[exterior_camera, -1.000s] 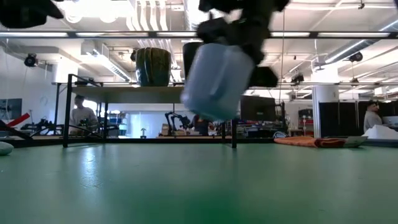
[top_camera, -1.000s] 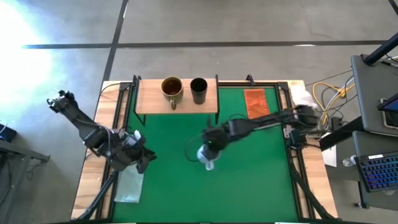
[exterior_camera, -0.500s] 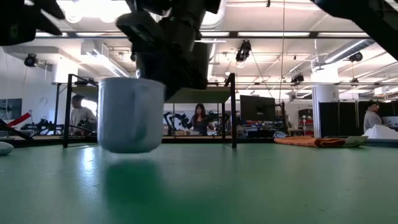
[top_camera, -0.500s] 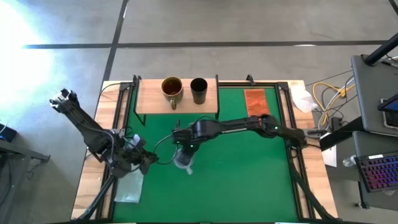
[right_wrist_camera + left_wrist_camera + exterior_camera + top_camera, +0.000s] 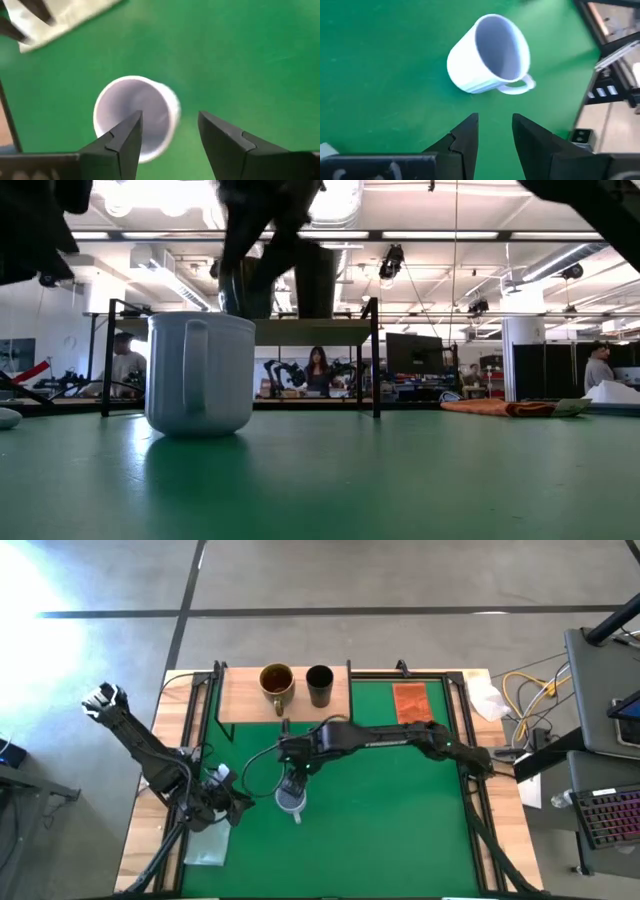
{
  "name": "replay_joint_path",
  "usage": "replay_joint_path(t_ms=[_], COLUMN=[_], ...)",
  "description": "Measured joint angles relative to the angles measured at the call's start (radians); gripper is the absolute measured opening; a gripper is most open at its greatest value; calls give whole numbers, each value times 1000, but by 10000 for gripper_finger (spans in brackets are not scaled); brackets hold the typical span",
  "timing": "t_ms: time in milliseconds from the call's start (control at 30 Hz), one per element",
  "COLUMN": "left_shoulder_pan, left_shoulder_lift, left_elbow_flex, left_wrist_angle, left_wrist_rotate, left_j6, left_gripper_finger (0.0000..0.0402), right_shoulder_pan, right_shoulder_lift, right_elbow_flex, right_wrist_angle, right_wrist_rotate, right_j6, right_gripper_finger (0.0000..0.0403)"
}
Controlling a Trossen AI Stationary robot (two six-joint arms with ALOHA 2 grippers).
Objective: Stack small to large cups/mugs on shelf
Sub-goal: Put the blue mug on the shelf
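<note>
The pale blue-grey mug (image 5: 291, 800) stands upright on its base on the green table, left of centre, with its handle (image 5: 190, 370) toward the near edge. My right gripper (image 5: 170, 135) hangs open just over it, pointing down, one finger above the mug's mouth (image 5: 131, 117) and one outside the wall. My left gripper (image 5: 495, 135) is open a little to the left of the mug (image 5: 487, 55), with nothing between its fingers. The brown-mustard mug (image 5: 276, 682) and the small black cup (image 5: 319, 682) stand side by side on the wooden shelf (image 5: 240, 700) at the far edge. My right gripper: its fingers straddle the mug's wall from above, and I cannot tell whether either finger (image 5: 125, 142) touches the rim. The mug rests on the table by its own base.
An orange cloth (image 5: 411, 703) lies right of the shelf. A pale plastic bag (image 5: 208, 840) lies at the near left, beside the left arm. The shelf's black legs (image 5: 105, 355) stand on the table's far part. People show in the room behind (image 5: 320, 370).
My right gripper has carried the mug toward the table's left, lowered it and opened. The mug, tilted and lifted clear a second ago, now stands upright on the table. My left gripper has shifted slightly toward the near edge.
</note>
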Motion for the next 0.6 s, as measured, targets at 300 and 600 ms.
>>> replay_joint_path(t_ms=[300, 600], left_shoulder_pan=[148, 376], left_shoulder_lift=[36, 246], left_elbow_flex=[-14, 131], left_wrist_angle=[19, 28], left_wrist_rotate=[54, 263], left_j6=[-71, 156], left_gripper_finger=[105, 105], right_shoulder_pan=[0, 0], right_shoulder_lift=[-203, -369], right_elbow_flex=[0, -44], right_wrist_angle=[-276, -461], right_wrist_rotate=[302, 457], right_j6=[44, 91], right_gripper_finger=[185, 185])
